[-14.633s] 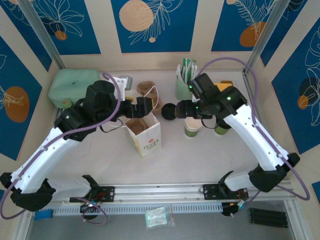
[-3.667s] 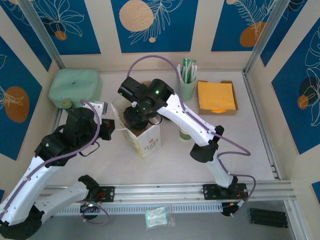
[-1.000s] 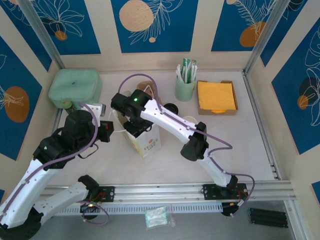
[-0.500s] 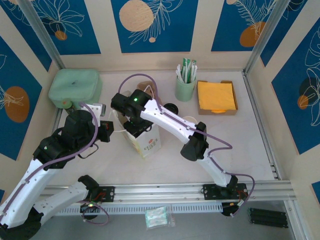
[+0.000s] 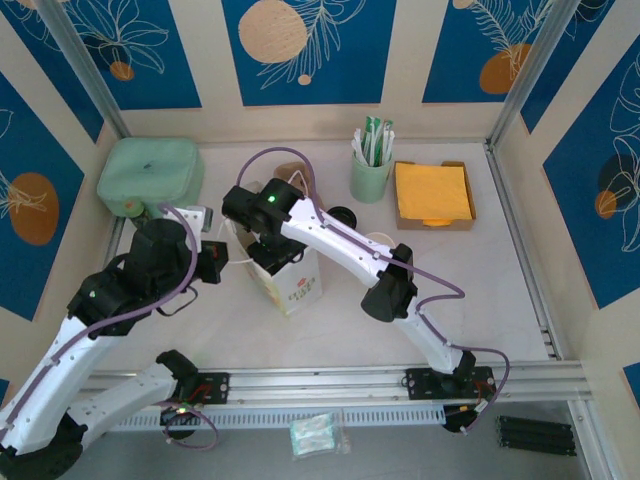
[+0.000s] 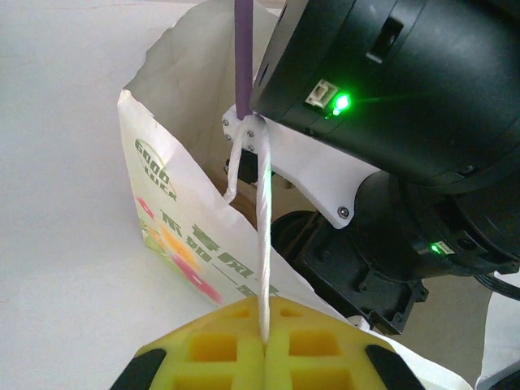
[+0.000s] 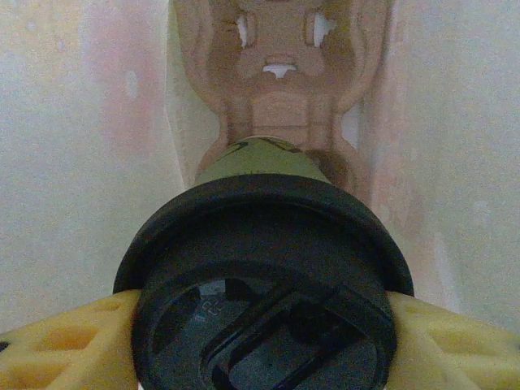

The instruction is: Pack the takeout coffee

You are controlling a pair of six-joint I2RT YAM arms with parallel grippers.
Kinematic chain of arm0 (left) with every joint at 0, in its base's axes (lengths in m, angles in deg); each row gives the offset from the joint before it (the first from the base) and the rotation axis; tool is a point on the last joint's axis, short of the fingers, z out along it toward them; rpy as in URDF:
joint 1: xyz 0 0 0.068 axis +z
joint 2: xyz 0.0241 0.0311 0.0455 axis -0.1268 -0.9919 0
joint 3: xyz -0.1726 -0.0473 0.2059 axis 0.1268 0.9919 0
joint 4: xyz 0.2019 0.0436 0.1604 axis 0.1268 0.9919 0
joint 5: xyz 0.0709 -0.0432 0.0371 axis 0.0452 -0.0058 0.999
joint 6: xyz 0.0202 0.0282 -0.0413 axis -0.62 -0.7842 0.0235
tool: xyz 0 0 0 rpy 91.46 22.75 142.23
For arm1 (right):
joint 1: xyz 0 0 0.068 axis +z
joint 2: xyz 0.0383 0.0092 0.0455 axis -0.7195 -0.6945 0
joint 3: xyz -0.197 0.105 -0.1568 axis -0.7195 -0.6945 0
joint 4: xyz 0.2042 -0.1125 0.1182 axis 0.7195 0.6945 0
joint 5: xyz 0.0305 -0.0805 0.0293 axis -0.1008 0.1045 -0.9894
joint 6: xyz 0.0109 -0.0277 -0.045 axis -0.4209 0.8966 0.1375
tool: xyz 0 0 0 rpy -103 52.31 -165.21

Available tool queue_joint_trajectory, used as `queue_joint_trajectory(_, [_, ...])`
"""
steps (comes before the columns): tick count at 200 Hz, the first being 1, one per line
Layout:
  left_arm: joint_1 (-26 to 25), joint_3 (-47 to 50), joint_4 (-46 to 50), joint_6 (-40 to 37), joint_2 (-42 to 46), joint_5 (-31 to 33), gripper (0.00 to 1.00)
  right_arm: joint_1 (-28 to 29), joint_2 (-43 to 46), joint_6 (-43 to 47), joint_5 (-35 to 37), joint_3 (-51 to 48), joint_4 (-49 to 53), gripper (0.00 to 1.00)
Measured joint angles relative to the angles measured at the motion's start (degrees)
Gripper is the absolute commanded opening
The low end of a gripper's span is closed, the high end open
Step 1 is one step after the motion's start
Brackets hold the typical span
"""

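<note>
The takeout coffee (image 7: 264,284) shows its round black lid and an olive-green side, held down inside the white paper bag (image 5: 297,287). My right gripper (image 7: 264,333) is part open around it, one yellow pad against each side of the lid. In the top view the right arm's wrist (image 5: 266,243) plunges into the bag's open mouth. My left gripper (image 6: 266,348) is shut on the bag's white string handle (image 6: 262,244), just left of the bag (image 6: 175,219); it is seen from above as the left gripper (image 5: 220,263).
A brown cardboard cup carrier (image 7: 280,97) lies at the bag's bottom under the cup. Behind the bag are a loose black lid (image 5: 343,218), a mint-green cup of sachets (image 5: 371,176), an orange napkin tray (image 5: 433,194) and a green box (image 5: 150,172). A lidless cup (image 5: 377,242) stands by the right arm.
Nothing visibly moved in the last second. Compared with 3.7 s ago, the right arm has shifted left and sunk deeper into the bag; the left gripper kept hold of the handle.
</note>
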State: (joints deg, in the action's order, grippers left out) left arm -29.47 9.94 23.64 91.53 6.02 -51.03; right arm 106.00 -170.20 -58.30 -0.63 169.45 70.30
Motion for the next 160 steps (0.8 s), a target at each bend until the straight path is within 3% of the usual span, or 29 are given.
queue_joint_trajectory(160, [0.0, -0.8, 1.3, 0.0, -0.7, 0.0, 0.00, -0.9, 0.0, 0.0, -0.2, 1.6, 0.0, 0.63])
